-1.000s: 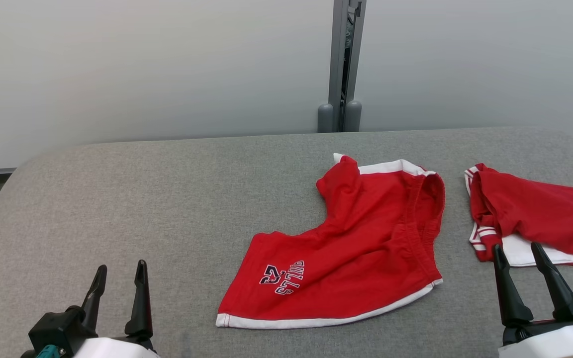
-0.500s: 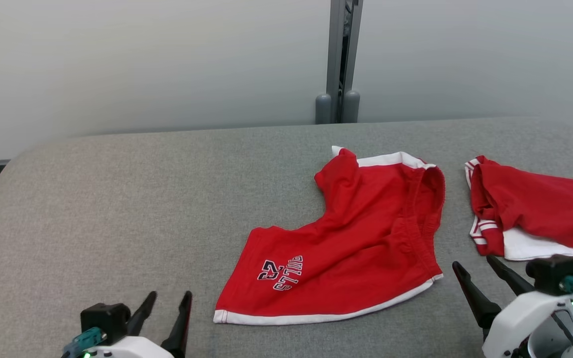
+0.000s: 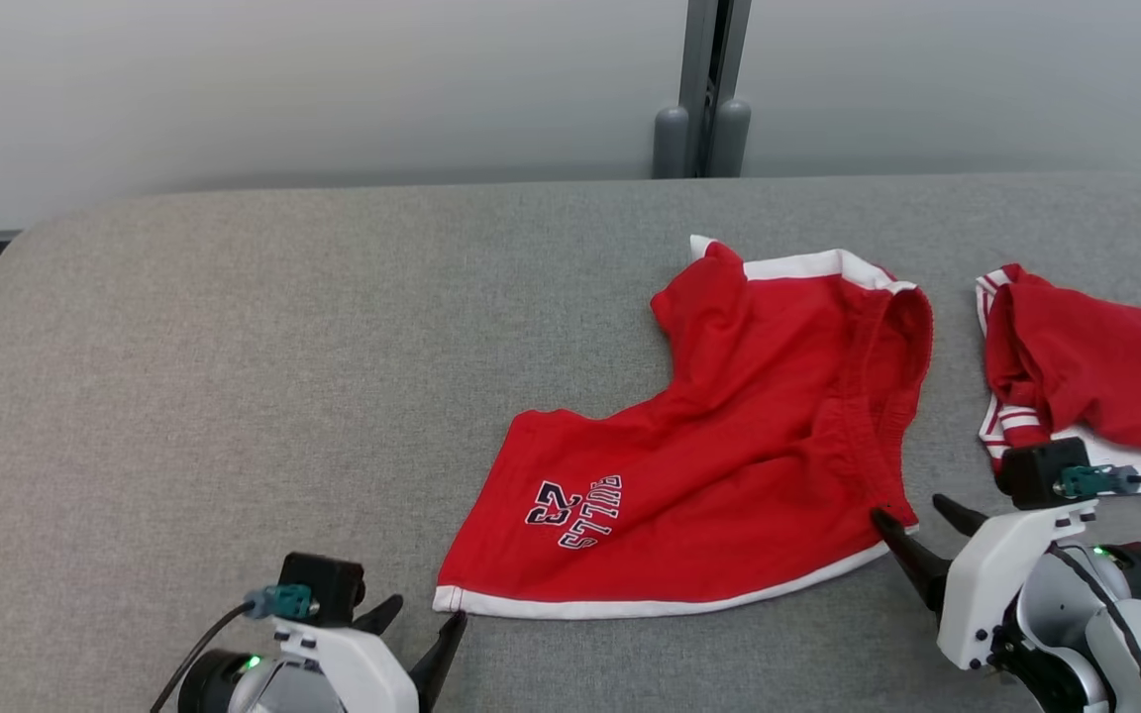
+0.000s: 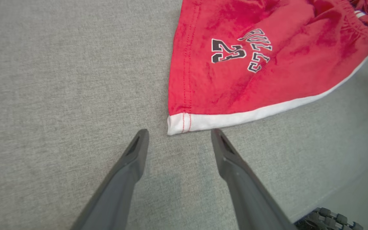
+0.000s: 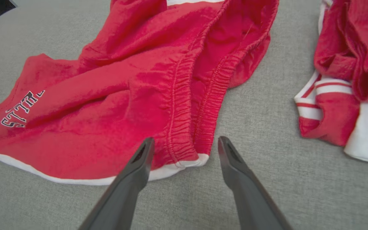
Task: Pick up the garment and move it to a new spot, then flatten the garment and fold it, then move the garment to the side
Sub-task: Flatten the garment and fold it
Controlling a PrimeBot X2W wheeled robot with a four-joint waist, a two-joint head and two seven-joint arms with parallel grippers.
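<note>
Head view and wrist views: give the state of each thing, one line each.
Shorts: rumpled, unfolded, lying on the table, not gripped.
Second garment: bunched up at the table's right, apart from the shorts.
Left tool: open, tips just short of the shorts' hem corner.
Right tool: open, tips either side of the shorts' waistband corner.

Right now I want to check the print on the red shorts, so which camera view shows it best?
The left wrist view: the print sits close and whole, number and letters sharp. The head view shows the print whole but small. The right wrist view catches part of the print at its left edge.
</note>
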